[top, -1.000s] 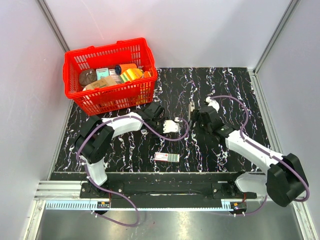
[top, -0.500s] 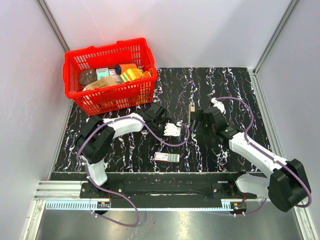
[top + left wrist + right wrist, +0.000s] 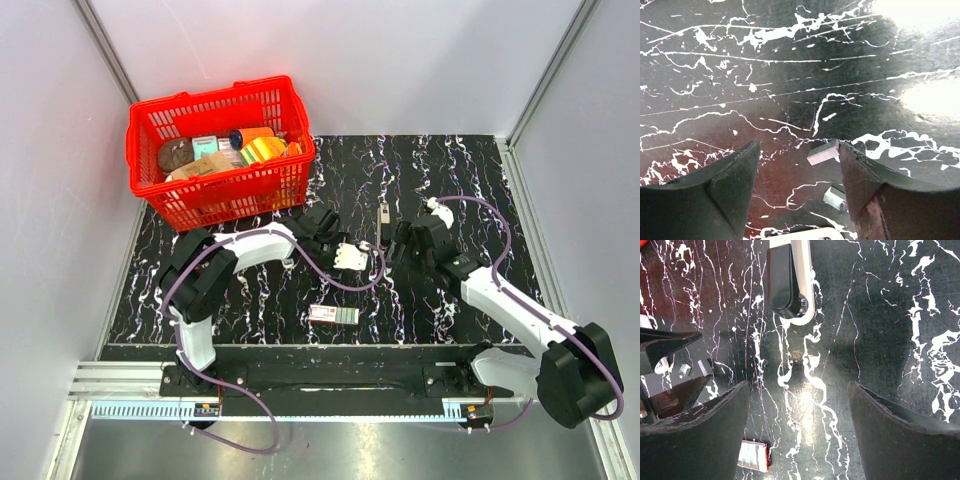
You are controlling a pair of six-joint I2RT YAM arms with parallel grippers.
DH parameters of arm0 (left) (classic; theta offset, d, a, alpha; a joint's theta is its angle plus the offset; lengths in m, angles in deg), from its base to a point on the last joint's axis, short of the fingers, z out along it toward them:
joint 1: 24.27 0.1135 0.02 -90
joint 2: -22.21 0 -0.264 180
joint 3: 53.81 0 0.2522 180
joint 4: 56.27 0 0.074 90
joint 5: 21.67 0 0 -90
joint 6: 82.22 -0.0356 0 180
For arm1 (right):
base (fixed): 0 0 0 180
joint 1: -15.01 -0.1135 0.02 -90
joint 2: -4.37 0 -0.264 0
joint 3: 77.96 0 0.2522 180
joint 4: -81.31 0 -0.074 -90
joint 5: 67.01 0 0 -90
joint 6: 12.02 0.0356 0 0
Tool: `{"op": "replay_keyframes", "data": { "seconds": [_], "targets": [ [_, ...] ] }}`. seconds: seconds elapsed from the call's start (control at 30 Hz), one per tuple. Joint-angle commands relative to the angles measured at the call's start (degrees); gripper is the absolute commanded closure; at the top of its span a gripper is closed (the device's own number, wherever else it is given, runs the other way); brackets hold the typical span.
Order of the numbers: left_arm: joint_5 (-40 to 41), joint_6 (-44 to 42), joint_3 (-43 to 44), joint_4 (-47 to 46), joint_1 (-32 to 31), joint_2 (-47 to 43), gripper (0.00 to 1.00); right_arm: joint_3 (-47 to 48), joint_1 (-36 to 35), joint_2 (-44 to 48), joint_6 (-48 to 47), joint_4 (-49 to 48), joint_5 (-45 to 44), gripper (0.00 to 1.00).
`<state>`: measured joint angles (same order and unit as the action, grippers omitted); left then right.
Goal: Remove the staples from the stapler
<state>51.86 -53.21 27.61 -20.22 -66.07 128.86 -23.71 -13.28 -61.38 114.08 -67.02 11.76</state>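
Observation:
The stapler (image 3: 383, 217) lies on the black marbled table, slim and pale, between the two arms. In the right wrist view the stapler (image 3: 788, 280) lies ahead of my open, empty right gripper (image 3: 797, 387), its black side up with a white edge. My left gripper (image 3: 797, 145) is open just above the table. A short strip of staples (image 3: 823, 152) lies by its right finger (image 3: 865, 185), and a second small strip (image 3: 835, 197) lies nearer the wrist. In the top view the left gripper (image 3: 362, 262) and right gripper (image 3: 398, 245) face each other just below the stapler.
A flat white-and-red little box (image 3: 333, 315) lies near the front edge and also shows in the right wrist view (image 3: 752, 456). A red basket (image 3: 150, 190) full of items stands at the back left. Cables trail over both arms.
My left gripper has shifted a little to the right toward the right gripper. The right arm has edged slightly right. The stapler and the box have not moved.

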Motion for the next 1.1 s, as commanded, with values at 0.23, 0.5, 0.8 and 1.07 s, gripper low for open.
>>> {"op": "replay_keyframes", "data": {
  "seconds": [0.23,0.5,0.8,1.07],
  "targets": [
    [0.73,2.71,6.78,-0.75,0.05,4.62,0.34,-0.15,0.7,1.68,-0.15,-0.68,0.33,0.23],
    [-0.49,6.06,11.62,2.59,1.72,6.29,0.36,0.03,0.7,1.42,-0.41,-0.69,0.76,0.26],
    [-3.83,8.87,10.39,5.84,2.6,1.98,0.35,0.47,0.87,1.86,-0.5,-0.69,0.94,0.27],
    [-4.01,11.16,12.05,7.59,2.69,3.12,0.36,0.64,0.87,1.95,-0.68,-0.51,0.68,0.29]
  ]
}}
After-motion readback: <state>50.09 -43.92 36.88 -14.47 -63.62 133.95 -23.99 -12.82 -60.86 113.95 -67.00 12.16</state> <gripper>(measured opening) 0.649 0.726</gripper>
